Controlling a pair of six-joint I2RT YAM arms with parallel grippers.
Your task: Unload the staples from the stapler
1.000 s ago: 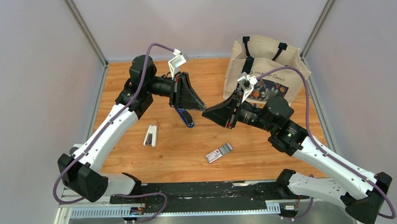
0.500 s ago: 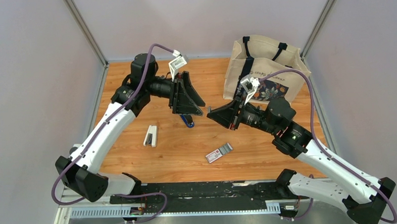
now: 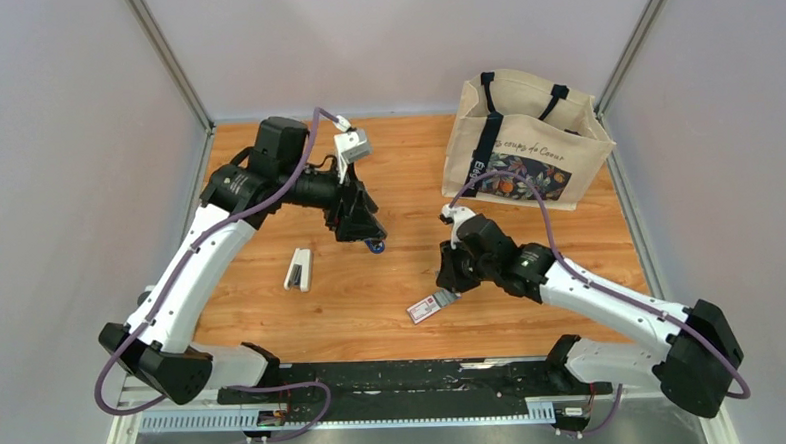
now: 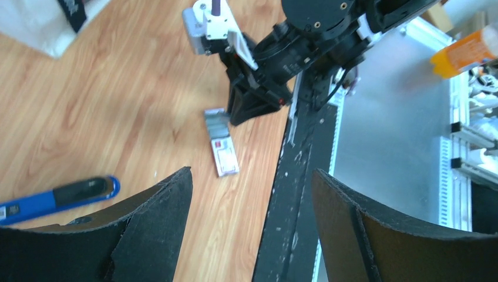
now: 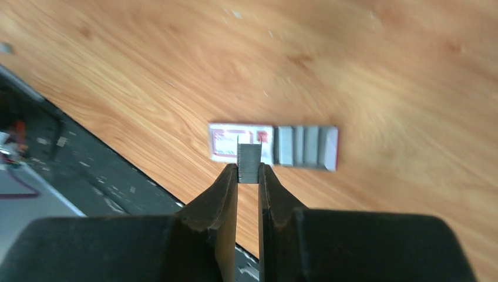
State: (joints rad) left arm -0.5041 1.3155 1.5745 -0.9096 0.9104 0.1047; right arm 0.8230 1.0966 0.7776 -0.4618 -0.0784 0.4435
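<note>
The fingers of the right gripper are pressed close together. They pinch a little grey strip of staples between their tips. The fingers of the left gripper stand wide apart and hold nothing.

The biggest thing is the wooden table. A cloth bag stands upright at its far right side. The bag is tan with dark handles, it has a flower picture on the front, and its top is open.

The stapler is blue with a black patch on it. It lies flat on the table near the middle, right by the left gripper. From above, only its blue end sticks out from under that gripper. From the left wrist, it lies off to one side of the open fingers, not between them. No finger touches it.

A white oblong thing lies on the table a bit to the left of the stapler, apart from it.

A small staple box lies flat near the front edge of the table, under the right gripper. It has a red and white label at one end, and grey rows of staples show at the other end. The pinched strip is over the box. The strip does not touch it.
</note>
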